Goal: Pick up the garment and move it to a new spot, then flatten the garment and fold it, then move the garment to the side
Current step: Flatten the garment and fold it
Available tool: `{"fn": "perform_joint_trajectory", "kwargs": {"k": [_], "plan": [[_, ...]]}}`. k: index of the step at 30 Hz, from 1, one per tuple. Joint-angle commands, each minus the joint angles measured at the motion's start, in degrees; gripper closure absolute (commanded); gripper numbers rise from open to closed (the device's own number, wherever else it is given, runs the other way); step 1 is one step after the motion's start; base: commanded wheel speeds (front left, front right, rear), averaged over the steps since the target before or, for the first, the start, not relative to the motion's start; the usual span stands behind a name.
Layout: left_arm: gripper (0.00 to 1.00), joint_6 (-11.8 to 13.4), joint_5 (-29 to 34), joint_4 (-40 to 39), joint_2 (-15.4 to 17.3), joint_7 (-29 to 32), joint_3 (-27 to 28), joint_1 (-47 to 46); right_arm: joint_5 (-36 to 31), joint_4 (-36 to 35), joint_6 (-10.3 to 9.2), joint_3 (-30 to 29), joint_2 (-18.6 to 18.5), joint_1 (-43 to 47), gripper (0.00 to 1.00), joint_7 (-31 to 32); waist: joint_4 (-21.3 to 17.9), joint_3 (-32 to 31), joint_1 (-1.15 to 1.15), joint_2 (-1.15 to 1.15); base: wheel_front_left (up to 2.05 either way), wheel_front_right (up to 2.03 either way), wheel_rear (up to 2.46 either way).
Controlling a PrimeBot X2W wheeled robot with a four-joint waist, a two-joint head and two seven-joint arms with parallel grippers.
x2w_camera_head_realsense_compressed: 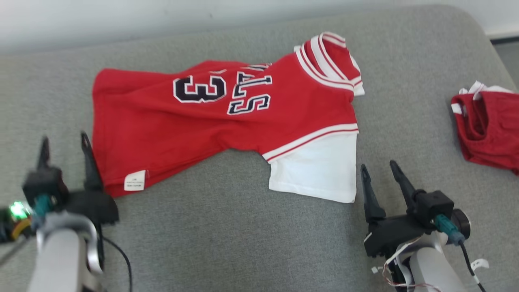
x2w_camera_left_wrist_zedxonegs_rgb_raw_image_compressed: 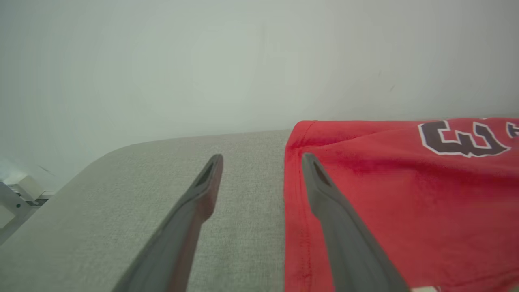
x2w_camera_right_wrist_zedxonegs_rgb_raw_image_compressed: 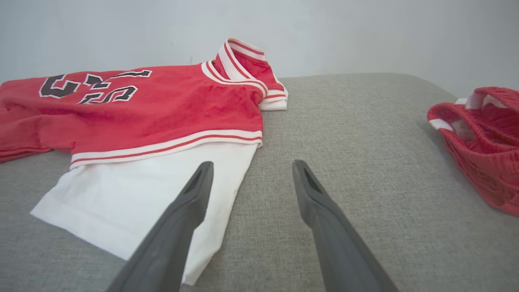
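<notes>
A: Where is the garment [x2w_camera_head_realsense_compressed: 194,121]?
B: Spread on the grey cushion [x2w_camera_head_realsense_compressed: 227,235], between the left gripper [x2w_camera_head_realsense_compressed: 64,138] and right gripper [x2w_camera_head_realsense_compressed: 378,165]; both stand open, empty.
A: How does it handle?
B: Soft and light, I think; pinch the hem [x2w_camera_head_realsense_compressed: 95,121] and the white sleeve [x2w_camera_head_realsense_compressed: 320,170].

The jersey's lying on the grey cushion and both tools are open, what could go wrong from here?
The far sleeve sits bunched up on the jersey; folding now may trap that crease. The left tool straddles the hem; closing could drag it crooked. The other red garment lies to the right and might get caught.
</notes>
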Motion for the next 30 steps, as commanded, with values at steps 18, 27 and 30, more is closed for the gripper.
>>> {"fn": "perform_joint_trajectory", "kwargs": {"k": [18, 27, 30], "plan": [[0.0, -2.5, 2.6, -11.5, -7.8, -0.2, 3.3, 24.3, -1.8, -2.1, 0.03, -0.6, 2.0, 9.0, 0.0, 0.0, 2.7, -12.3, 0.0, 0.0, 0.0, 0.0, 0.0], [0.0, -3.1, 3.2, -16.4, -9.1, -0.2, 2.5, 33.1, -2.3, -2.2, 0.03, -0.7, 2.6, 13.0, 0.0, 0.0, 2.6, -16.0, 0.0, 0.0, 0.0, 0.0, 0.0], [0.0, -2.9, 3.3, -17.2, -9.2, -0.2, 2.0, 34.5, -2.2, -2.0, 0.03, -0.6, 2.7, 13.4, 0.0, 0.0, 2.6, -16.4, 0.0, 0.0, 0.0, 0.0, 0.0]]}}
